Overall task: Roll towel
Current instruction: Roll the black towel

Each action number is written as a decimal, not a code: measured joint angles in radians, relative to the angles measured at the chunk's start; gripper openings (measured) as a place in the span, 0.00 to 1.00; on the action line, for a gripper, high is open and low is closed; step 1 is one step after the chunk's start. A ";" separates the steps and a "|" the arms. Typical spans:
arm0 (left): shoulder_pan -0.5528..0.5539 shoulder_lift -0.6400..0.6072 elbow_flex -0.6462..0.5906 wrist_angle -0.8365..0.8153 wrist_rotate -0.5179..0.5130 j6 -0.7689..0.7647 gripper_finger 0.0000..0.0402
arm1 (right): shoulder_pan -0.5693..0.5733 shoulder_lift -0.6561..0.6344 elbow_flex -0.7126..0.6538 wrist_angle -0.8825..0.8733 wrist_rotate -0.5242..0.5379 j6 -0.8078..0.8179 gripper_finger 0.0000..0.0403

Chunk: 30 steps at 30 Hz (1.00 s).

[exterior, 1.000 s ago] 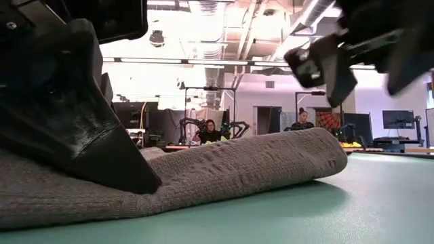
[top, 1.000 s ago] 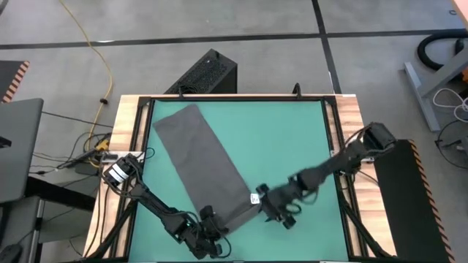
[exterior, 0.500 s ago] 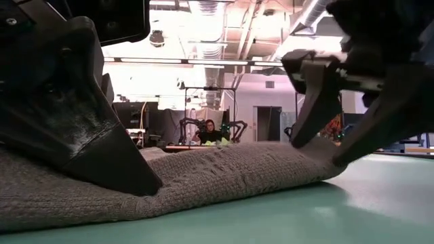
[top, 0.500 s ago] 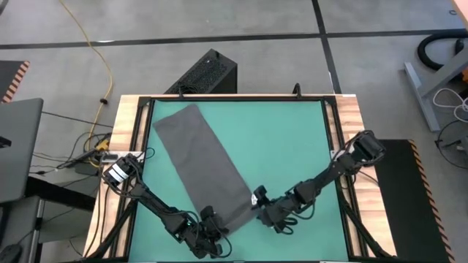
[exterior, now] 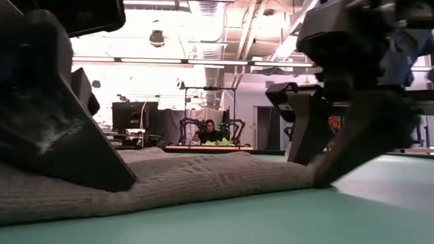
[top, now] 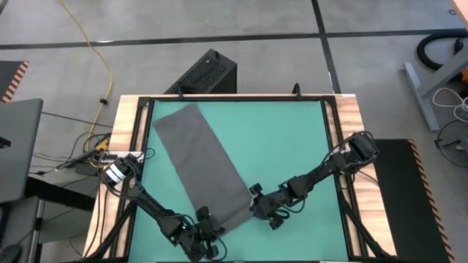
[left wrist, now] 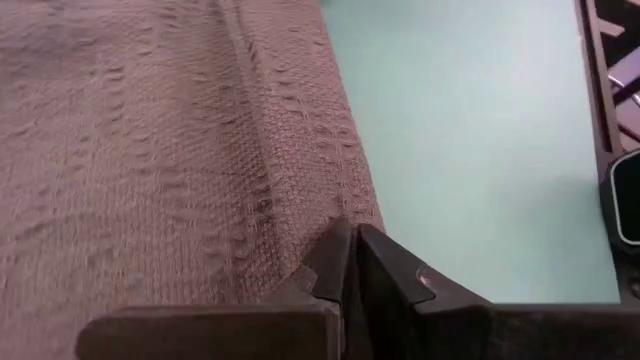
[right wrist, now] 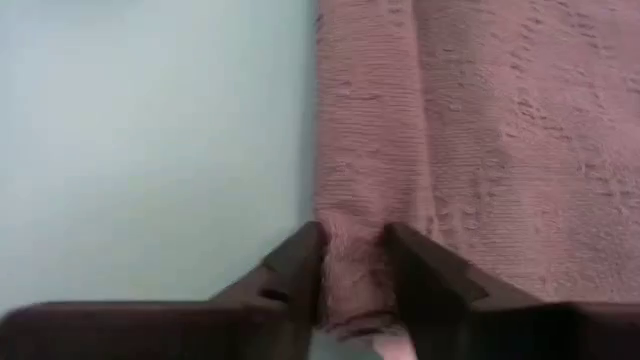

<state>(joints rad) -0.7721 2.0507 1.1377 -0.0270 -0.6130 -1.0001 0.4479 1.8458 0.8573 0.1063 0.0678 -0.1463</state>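
The towel (top: 206,169) is a matt dark grey knit, soft-looking, with a bumpy waffle-ish weave you can really see up close in the wrist views (left wrist: 150,150); its near edge is thicker and ribbed. Under the towel, the mat (top: 285,146) is smooth teal, kind of rubbery, with a faint dull sheen in the low view (exterior: 271,217). Around the mat, the table (top: 130,109) frame is pale bare wood with visible grain, edged by black rails. The right gripper (right wrist: 350,275) at the towel's edge has dark matt plastic fingers (right wrist: 295,270), slightly scuffed. The left gripper (left wrist: 350,265) is the same hard dark plastic, dusty and scratched in the low view.
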 joint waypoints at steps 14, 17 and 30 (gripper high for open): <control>-0.065 -0.068 0.000 0.042 -0.315 0.192 0.13 | -0.209 -0.012 -0.007 -0.057 -0.608 0.364 0.07; -0.064 -0.068 0.001 0.131 -0.278 0.356 0.17 | -0.243 -0.011 -0.006 -0.056 -0.660 0.412 0.07; -0.007 -0.070 0.188 -0.174 0.007 0.500 0.47 | -0.286 -0.011 -0.007 -0.045 -0.664 0.497 0.07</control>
<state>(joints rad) -0.7795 1.9804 1.3258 -0.2013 -0.6056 -0.5000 0.1616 1.8347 0.8506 0.0614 -0.5964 0.3511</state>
